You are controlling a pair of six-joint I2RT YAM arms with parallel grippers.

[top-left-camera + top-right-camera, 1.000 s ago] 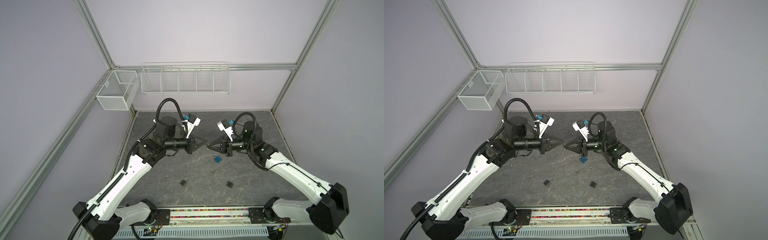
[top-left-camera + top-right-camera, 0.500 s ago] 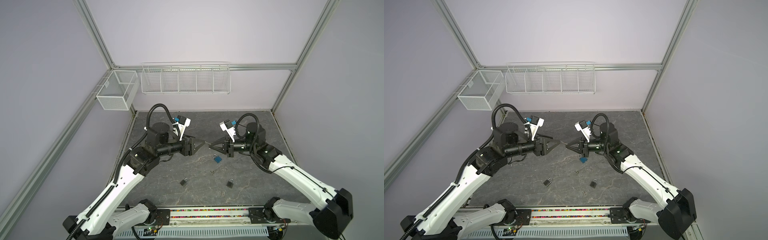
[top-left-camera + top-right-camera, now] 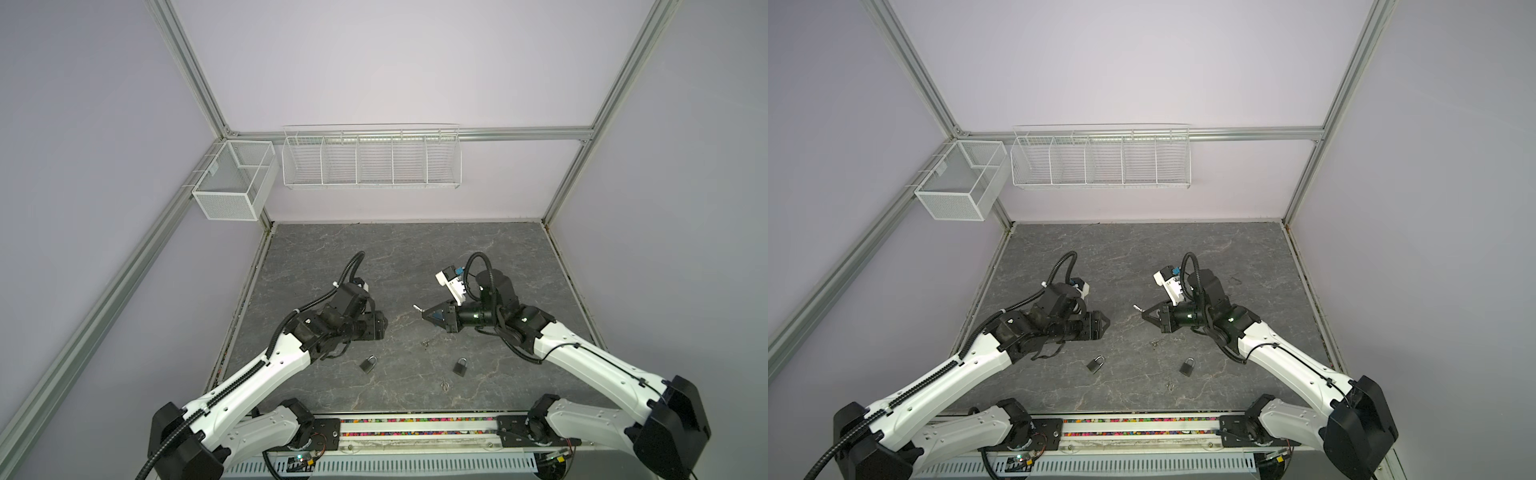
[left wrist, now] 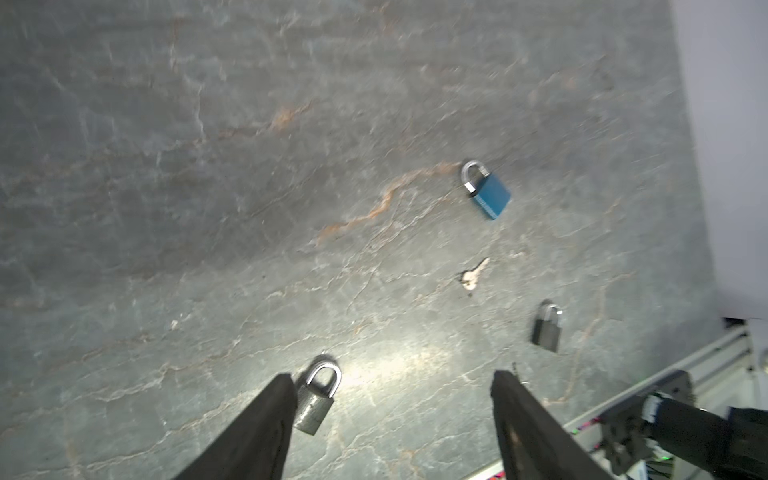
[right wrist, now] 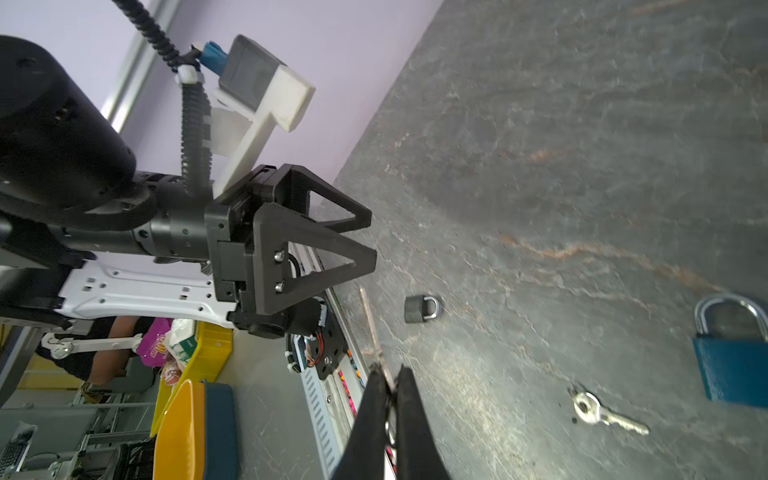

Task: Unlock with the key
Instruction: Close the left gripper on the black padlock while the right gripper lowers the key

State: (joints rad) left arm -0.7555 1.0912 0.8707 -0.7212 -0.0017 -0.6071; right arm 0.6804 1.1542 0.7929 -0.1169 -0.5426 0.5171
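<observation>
Grey marbled stone-look tabletop [image 3: 415, 257] is flat and fills the cell floor.

L arm [image 3: 266, 365], white links w/ black joints, slants from the near edge toward mid-table. Its wrist is bent so the tool points mostly down at the table, raised off the surface. R arm [image 3: 582, 353] mirrors it, but w/ wrist turned to point L. The tool tips are apart w/ a clear gap.

L gripper [image 3: 1104, 322]: black fingers spread wide, nothing betw. them.

R gripper [image 3: 424, 315]: fingers pinched tight on a small silver metal key [image 3: 417, 308]. The key's blade sticks out past the tips toward the L gripper. R wrist view shows the same pinch.

Blue metal padlock w/ silver shackle [image 4: 486, 192] lies flat on the table, well clear of both tools. It's hidden in both top views.

Dark grey padlock [image 3: 368, 364] lies flat just beside the L forearm. 2nd dark grey padlock [image 3: 460, 366] lies nearer the R arm.

Loose silver key [image 4: 473, 275] lies flat betw. the blue lock and the 2nd grey one.

Tiny metal bit [image 3: 445, 384] sits near the front edge, too small to ID.
</observation>
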